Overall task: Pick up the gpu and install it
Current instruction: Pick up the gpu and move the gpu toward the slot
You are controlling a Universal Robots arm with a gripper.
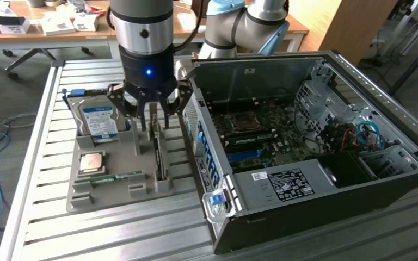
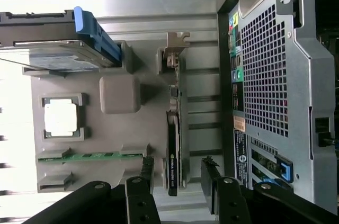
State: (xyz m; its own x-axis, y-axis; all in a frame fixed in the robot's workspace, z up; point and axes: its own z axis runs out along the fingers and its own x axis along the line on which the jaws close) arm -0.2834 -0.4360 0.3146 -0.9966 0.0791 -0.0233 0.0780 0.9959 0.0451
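The gpu (image 1: 159, 155) is a thin dark card with a grey metal end bracket. It stands on its edge in a slot of the grey holder tray (image 1: 111, 198), on the side nearest the computer case. In the wrist view the gpu (image 2: 174, 128) runs lengthwise between my two black fingers (image 2: 147, 170), with a gap on each side. My gripper (image 1: 153, 124) hangs straight down over the card's far end. The gripper (image 2: 178, 173) is open and holds nothing.
In the tray (image 2: 119, 97) are a hard drive (image 1: 98, 120) with a blue-white label, a square processor chip (image 1: 93, 162) and a green memory stick (image 1: 118, 176). The open computer case (image 1: 303, 141) lies close beside the tray, on a slatted metal table (image 1: 42, 163).
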